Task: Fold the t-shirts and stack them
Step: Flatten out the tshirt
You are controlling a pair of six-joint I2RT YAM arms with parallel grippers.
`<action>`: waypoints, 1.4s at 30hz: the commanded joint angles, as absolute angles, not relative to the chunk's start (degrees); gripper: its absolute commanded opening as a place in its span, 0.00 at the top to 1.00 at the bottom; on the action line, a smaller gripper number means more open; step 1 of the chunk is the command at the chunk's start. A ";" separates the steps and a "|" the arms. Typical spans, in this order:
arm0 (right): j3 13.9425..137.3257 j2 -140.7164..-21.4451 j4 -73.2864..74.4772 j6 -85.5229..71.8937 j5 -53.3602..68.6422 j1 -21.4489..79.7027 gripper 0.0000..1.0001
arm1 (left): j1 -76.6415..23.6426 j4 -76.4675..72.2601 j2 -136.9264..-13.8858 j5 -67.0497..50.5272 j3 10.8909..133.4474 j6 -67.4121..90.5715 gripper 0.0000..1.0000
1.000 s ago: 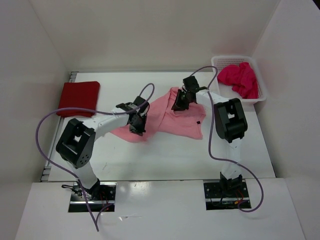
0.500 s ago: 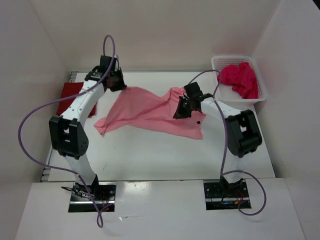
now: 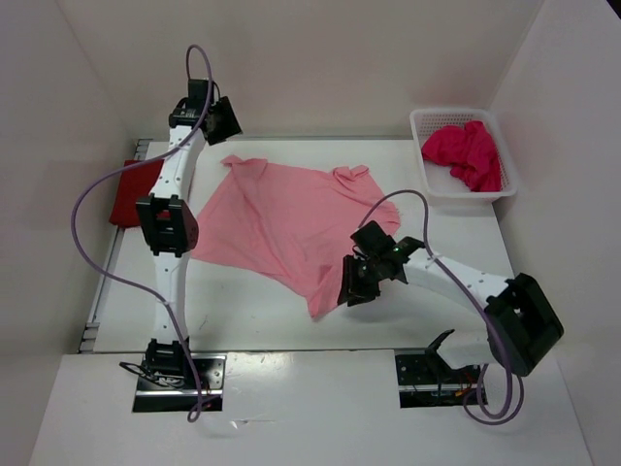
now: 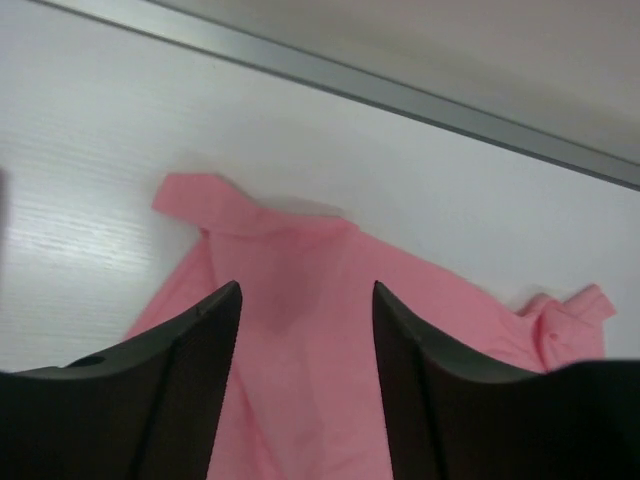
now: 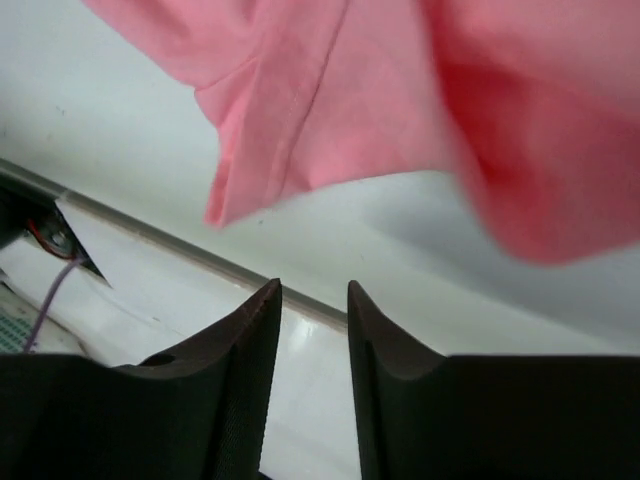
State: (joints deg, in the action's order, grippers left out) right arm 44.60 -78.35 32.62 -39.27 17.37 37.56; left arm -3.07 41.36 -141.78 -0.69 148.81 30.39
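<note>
A light pink t-shirt (image 3: 281,218) lies spread out across the middle of the table. My left gripper (image 3: 224,120) hovers open just beyond its far left corner; in the left wrist view the pink cloth (image 4: 300,250) lies below the open left gripper (image 4: 305,290), apart from it. My right gripper (image 3: 349,291) is open at the shirt's near right hem, and in the right wrist view nothing sits between the fingers of the right gripper (image 5: 312,288), with the pink hem (image 5: 330,100) ahead of them. A folded dark red t-shirt (image 3: 128,192) lies at the far left. A magenta t-shirt (image 3: 466,153) is bunched in the basket.
The white mesh basket (image 3: 508,181) stands at the back right corner. White walls close in the table on the left, back and right. The left arm stretches along the table's left side, partly covering the dark red shirt. Bare table (image 3: 243,311) shows near the front edge.
The left arm carried a shirt corner to the far left and let go. The right arm drew the hem toward the near edge and released it. The pink shirt now lies spread flat.
</note>
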 commanded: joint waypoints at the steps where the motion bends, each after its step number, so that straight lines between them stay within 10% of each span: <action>1: 45.43 -71.91 36.12 -41.84 17.41 37.79 0.59 | -3.52 44.82 -136.00 -3.51 149.02 28.84 0.35; 5: 50.09 -73.21 37.27 -39.91 14.24 36.92 0.59 | -4.83 37.47 -120.98 1.13 121.80 26.72 0.31; 11: 54.04 -80.84 30.67 -38.06 11.17 32.61 0.92 | 3.15 23.92 -96.79 -4.46 82.48 34.52 0.46; 17: 55.81 -85.59 26.63 -37.01 6.24 31.55 0.85 | 16.95 20.13 -88.59 -12.12 59.54 38.67 0.46; 31: 55.81 -87.45 22.94 -37.00 8.79 31.55 0.77 | 23.38 13.71 -95.35 -16.79 52.21 40.34 0.41; 42: 58.53 -94.30 22.94 -36.48 4.13 31.55 0.62 | 23.38 14.77 -96.06 -16.79 51.59 39.81 0.98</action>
State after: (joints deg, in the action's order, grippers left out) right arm 55.29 -92.90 25.41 -37.45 6.22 31.94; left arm 23.38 15.70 -95.81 -15.79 52.07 39.55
